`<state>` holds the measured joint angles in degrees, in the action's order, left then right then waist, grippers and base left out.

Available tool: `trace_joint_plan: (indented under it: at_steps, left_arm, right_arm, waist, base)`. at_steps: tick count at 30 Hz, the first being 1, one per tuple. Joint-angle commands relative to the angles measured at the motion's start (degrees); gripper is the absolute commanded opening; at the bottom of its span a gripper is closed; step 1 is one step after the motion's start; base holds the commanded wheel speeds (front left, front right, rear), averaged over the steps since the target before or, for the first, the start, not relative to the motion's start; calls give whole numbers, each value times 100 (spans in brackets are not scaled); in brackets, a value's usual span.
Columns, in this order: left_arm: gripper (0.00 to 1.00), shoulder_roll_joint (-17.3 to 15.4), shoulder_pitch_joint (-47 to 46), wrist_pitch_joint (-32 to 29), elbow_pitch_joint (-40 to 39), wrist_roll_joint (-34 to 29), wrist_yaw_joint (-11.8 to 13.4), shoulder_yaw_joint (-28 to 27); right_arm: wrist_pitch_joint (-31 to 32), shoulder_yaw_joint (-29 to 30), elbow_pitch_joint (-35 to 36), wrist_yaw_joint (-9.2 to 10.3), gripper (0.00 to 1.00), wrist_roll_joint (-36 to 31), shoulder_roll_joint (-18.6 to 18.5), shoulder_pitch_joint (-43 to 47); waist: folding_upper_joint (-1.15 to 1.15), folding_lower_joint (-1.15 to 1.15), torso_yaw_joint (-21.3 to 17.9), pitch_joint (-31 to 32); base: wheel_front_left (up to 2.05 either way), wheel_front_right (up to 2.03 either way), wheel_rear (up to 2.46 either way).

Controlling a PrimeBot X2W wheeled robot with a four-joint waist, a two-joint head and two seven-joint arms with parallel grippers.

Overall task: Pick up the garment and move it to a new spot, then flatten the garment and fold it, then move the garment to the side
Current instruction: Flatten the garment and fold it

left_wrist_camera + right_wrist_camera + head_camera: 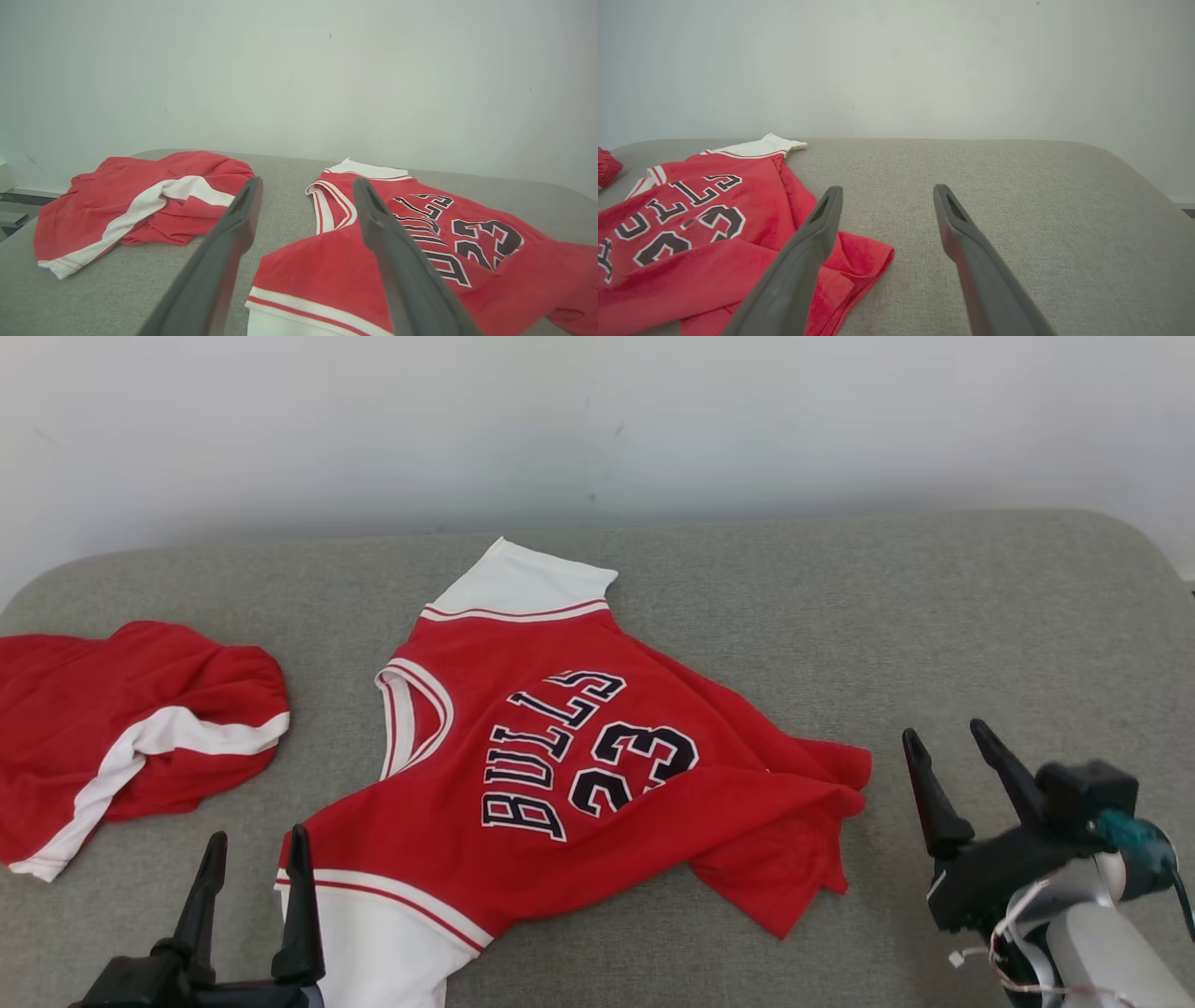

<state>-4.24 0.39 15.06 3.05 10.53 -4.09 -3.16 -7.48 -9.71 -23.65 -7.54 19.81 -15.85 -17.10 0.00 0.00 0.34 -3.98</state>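
Observation:
The garment, a red jersey (579, 775) with white sleeves and black "BULLS 23" lettering, lies spread but creased in the middle of the grey cushion; its right hem is bunched. It also shows in the left wrist view (420, 242) and the right wrist view (691, 224). My left gripper (258, 840) stands open at the jersey's near left corner, beside the white sleeve, with nothing between its fingers (233, 233). My right gripper (945, 733) is open just right of the bunched hem, apart from the cloth, its fingers (971, 242) over bare cushion.
A second red garment (131, 728) with a white stripe lies crumpled at the cushion's left end, also seen in the left wrist view (140, 205). The grey cushion (934, 616) has bare room to the right. A pale wall runs behind it.

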Motion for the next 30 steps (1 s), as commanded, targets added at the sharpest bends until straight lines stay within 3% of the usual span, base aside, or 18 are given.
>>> trace_joint_plan:
  at_steps: [1,8,21,22,23,24,30]
  left_arm:
    - [100,32,-67,13,29,-48,-43,-23]
    - [100,92,-142,14,80,-148,-126,-57]
    - [100,131,-280,13,141,-207,-180,-63]
    - [100,133,-297,14,150,-210,-184,-57]
    - [100,134,-312,14,159,-211,-183,-50]
    - [100,135,-318,14,169,-212,-187,-41]
    - [100,137,-249,14,216,-179,-189,-22]
  right_arm:
    - [109,-26,-171,12,100,19,-40,-203]
    - [779,-143,-1336,12,100,129,-70,-954]
    - [947,-594,-2868,12,100,548,53,-1562]
    - [938,-641,-2931,12,55,611,68,-1593]
    - [921,-679,-2994,12,23,697,85,-1624]
    - [900,-719,-3041,12,0,773,97,-1656]
    - [423,-983,-3019,13,0,994,-120,-1978]
  waist:
    - [0,0,112,-63]
    - [0,0,367,-196]
    - [0,0,526,-406]
    - [0,0,521,-407]
    - [0,0,517,-403]
    - [0,0,511,-396]
    - [0,0,441,-271]
  base:
    - [0,0,0]
    - [0,0,0]
    - [0,0,0]
    - [0,0,0]
    - [0,0,0]
    - [0,0,0]
    - [0,0,0]
